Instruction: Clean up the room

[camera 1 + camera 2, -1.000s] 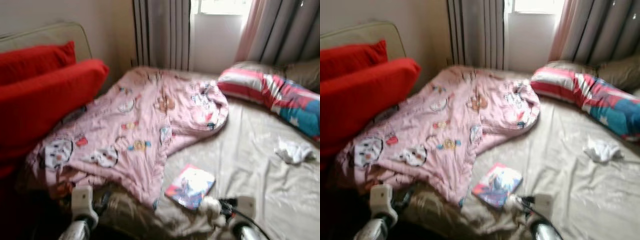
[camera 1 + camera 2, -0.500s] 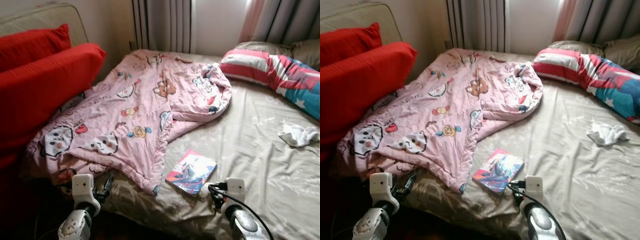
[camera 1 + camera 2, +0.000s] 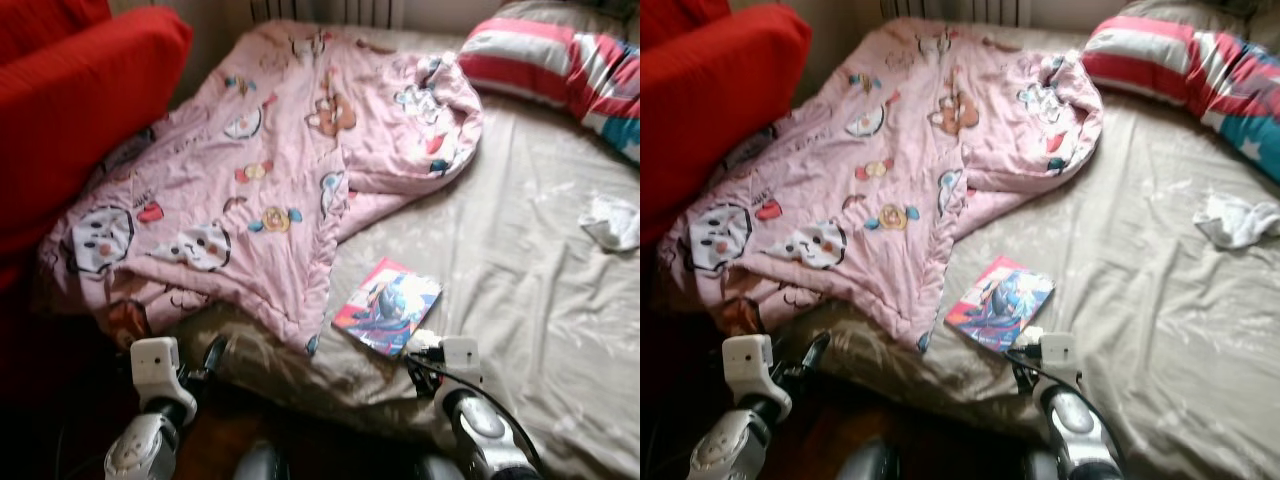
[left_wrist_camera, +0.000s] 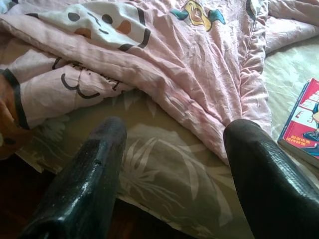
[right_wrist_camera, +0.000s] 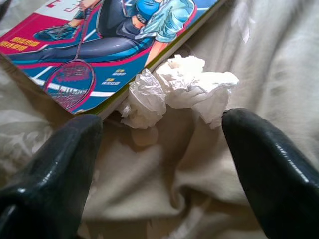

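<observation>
Bedroom tidy-up, viewed from the robot's head and both wrists. The right end effector is spread wide and holds nothing; a crumpled tissue lies straight ahead of it, between the lines of its two fingers, on the beige sheet of the bed. The tissue touches the near corner of a magazine, which lies flat with its long axis running diagonally away from the robot. From the head camera the tissue sits just beyond the right wrist, at the near edge of the mattress.

The left end effector is likewise spread wide and empty, aimed at the sheet just below the hem of a pink quilt printed with cartoon animals (the quilt is rumpled across the left half of the bed). The magazine's edge shows off to the side of this arm, well apart from its fingers.

Judgement: the right arm is clearly the nearer one to the tissue. The tissue has no marked long axis, so a short advance and a closing of the fingers would probably take it; the risk is pinching the magazine corner or a fold of sheet along with it.

Also on the bed: a white cloth far to the right, a striped pillow, and a red cushion at left.
</observation>
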